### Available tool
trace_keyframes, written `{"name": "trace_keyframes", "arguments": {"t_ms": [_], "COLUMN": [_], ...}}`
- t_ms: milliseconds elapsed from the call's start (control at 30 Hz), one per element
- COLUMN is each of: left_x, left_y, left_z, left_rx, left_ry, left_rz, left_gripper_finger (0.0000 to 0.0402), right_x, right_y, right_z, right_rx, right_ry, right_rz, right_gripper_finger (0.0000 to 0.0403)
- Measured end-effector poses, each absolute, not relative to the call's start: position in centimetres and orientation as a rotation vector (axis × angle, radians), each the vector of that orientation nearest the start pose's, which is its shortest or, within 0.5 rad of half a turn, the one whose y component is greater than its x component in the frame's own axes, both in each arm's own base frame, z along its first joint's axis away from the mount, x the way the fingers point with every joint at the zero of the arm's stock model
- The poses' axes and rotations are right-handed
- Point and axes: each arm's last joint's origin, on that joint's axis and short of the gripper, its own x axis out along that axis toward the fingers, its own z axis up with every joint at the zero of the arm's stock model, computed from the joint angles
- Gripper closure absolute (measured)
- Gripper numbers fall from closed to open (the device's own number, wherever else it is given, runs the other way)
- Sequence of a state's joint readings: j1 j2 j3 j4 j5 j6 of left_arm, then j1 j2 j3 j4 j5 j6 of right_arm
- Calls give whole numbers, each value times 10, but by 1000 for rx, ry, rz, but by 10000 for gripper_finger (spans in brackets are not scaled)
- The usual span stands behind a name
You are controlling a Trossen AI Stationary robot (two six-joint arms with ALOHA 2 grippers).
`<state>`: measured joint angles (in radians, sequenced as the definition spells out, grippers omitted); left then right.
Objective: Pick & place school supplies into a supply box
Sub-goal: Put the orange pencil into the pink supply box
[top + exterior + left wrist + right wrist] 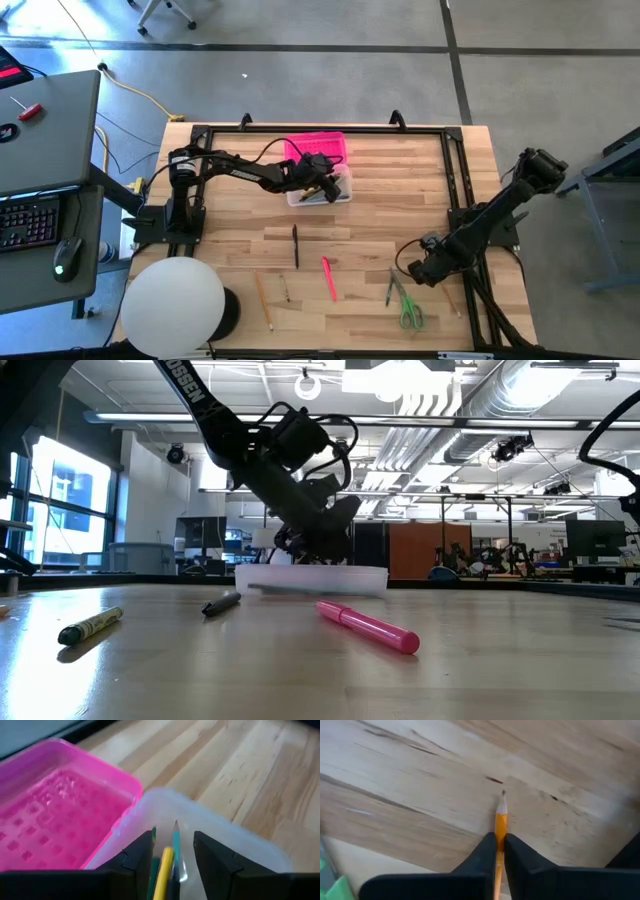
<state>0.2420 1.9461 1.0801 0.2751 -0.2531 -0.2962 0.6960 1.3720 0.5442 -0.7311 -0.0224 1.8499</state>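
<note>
The left end effector (322,185) hangs over the clear plastic base of the small rectangular supply box (341,189), which sits toward the far middle of the pale wooden table (380,215) with its bright pink dotted lid (300,150) folded open on the far side. In the left wrist view its two dark fingers (137,857) stand parted, with a yellow pencil (163,872), a teal pencil (176,840) and a green one (153,851) showing in the gap between them over the translucent base; whether any of the three is pinched there cannot be told. From the low view this end effector (312,540) sits just above the box (310,578).

The right end effector (428,270) is low near the table's right near corner, clenched on an orange wooden pencil (500,827) whose sharpened tip points out past the fingertips (485,851) over the bare wood.

Loose supplies lie across the near half of the table: a thin black pen (296,245) near the middle, a pink marker (329,278) just nearer, a yellow pencil (264,301) and a short yellow-green marker (285,290) to the left of it. Small green-handled scissors (410,310) lie beside a thin green pen (390,288), both close to the right end effector. In the low view the pink marker (368,627), the black pen (221,603) and a yellow-green marker (90,626) lie in front of the box.
</note>
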Motion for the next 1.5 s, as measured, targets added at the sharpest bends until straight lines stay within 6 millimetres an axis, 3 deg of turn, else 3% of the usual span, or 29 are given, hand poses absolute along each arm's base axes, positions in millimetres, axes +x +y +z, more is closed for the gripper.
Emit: {"name": "trace_keyframes", "arguments": {"t_ms": [333, 633, 1067, 1300, 1500], "left_x": [391, 391, 392, 391, 391], "left_y": [104, 104, 103, 103, 102], "left_z": [155, 155, 155, 154, 153], "left_rx": [-278, -281, -295, -296, -296], "left_ry": [439, 438, 445, 457, 468], "left_rz": [556, 557, 508, 507, 508], "left_gripper_finger": [227, 227, 227, 227, 227], "right_x": [143, 172, 199, 207, 216], "right_y": [107, 79, 31, 24, 26], "right_z": [126, 130, 133, 132, 118], "right_rx": [753, 449, 322, 378, 375], "right_ry": [1193, 852, 824, 845, 858], "right_rz": [-861, -843, -900, -854, -852], "right_gripper_finger": [399, 395, 400, 400, 400]}}
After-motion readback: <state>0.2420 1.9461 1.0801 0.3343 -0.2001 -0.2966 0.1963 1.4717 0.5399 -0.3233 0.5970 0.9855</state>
